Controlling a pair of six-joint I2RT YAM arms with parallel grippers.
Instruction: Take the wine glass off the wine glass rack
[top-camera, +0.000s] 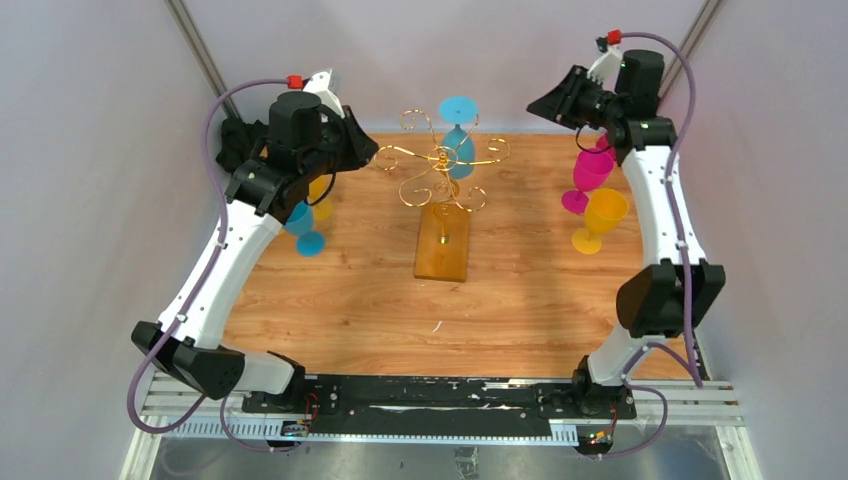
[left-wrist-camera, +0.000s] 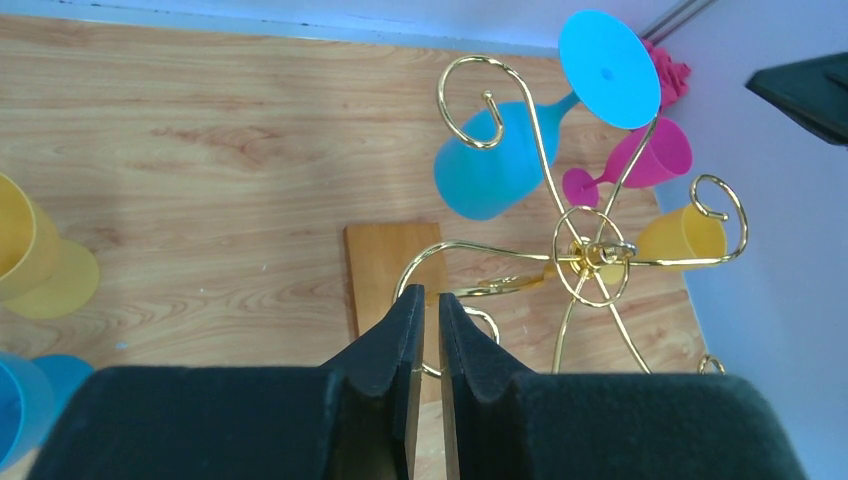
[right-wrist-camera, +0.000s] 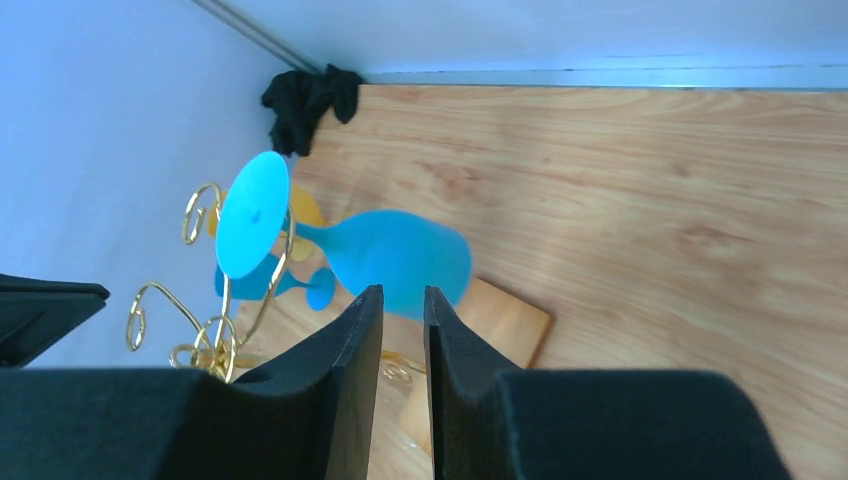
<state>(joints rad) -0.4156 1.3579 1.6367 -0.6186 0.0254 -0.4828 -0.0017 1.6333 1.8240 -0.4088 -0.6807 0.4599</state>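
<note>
The wine glass rack (top-camera: 440, 162) is gold wire with curled arms on a wooden base (top-camera: 443, 250) in mid table. A blue wine glass (top-camera: 459, 146) hangs upside down from a far arm, its round foot on top. The left wrist view shows the blue wine glass (left-wrist-camera: 490, 165) beyond the rack's hub (left-wrist-camera: 590, 255). My left gripper (top-camera: 372, 152) hovers left of the rack, its jaws (left-wrist-camera: 430, 295) nearly touching, with nothing between them. My right gripper (top-camera: 533, 106) hangs to the right of the glass, apart from it. A narrow empty gap shows between its fingers (right-wrist-camera: 402, 290), with the glass bowl (right-wrist-camera: 400, 260) beyond them.
A yellow glass (top-camera: 321, 195) and a blue glass (top-camera: 303, 225) stand on the table under the left arm. A magenta glass (top-camera: 590, 172) and a yellow glass (top-camera: 602, 215) stand at the right. A black cloth (right-wrist-camera: 305, 100) lies in the far left corner.
</note>
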